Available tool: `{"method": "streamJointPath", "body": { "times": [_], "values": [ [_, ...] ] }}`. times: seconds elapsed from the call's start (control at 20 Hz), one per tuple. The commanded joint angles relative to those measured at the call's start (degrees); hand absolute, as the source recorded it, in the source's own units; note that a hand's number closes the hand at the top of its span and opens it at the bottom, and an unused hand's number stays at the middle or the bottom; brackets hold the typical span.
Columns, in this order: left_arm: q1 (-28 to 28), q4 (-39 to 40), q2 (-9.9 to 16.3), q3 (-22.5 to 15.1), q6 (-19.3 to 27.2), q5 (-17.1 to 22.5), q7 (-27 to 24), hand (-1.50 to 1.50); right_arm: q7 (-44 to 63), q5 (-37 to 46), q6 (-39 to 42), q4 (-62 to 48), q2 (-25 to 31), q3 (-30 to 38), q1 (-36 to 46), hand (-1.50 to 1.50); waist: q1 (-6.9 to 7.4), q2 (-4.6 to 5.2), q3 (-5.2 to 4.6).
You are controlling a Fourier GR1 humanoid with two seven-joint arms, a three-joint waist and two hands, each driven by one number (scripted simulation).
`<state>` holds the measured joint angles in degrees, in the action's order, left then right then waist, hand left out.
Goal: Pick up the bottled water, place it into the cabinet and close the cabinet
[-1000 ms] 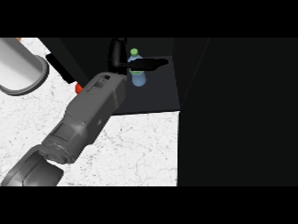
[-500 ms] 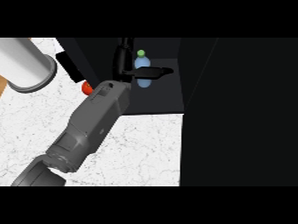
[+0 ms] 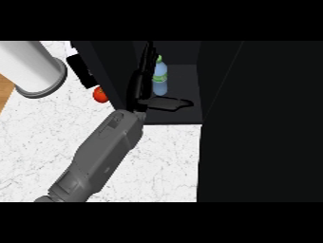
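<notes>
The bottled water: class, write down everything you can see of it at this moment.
The bottled water is a small clear, bluish bottle with a green cap and a pale band round its middle. It stands upright inside the dark cabinet, near the middle of its floor. The black hand stands open right beside it, thumb stretched out below the bottle; whether they touch cannot be told.
</notes>
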<state>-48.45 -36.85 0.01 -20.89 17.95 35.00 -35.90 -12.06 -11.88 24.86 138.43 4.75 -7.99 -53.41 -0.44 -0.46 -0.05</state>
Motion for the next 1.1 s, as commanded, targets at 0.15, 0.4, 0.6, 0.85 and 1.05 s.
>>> {"method": "streamJointPath", "body": {
  "times": [0.15, 0.4, 0.6, 0.85, 1.05],
  "values": [
    [11.7, -18.3, 0.0, -5.6, -2.0, 1.5, 2.1, -1.50, 1.8, 2.0, -1.2, 5.3, -0.1, -1.3, -1.4, -1.50, 0.88, -0.17, 0.02],
    [20.5, -29.8, 1.7, -10.2, -2.2, -1.1, 3.3, -1.50, 2.6, 4.7, -2.2, 9.2, -0.1, -3.4, -3.6, -1.50, 0.65, -0.10, -0.01],
    [26.0, -35.4, 4.3, -11.9, -2.4, -1.1, 5.7, 1.50, 4.1, 4.8, 0.6, 12.3, 4.5, -3.0, -3.7, -1.50, 0.76, 0.03, -0.04],
    [32.9, -45.6, 10.2, -12.2, -3.1, -0.3, 8.6, 1.50, 0.6, 6.2, 7.5, 8.5, 11.0, -1.5, -3.7, 1.50, 0.75, -0.20, 0.02],
    [38.9, -52.1, 13.6, -12.2, -1.5, -0.6, 9.7, 1.50, -0.4, 11.1, 10.7, 9.6, 13.4, -5.2, -3.4, 1.50, 0.69, -0.20, 0.01]
  ]
}}
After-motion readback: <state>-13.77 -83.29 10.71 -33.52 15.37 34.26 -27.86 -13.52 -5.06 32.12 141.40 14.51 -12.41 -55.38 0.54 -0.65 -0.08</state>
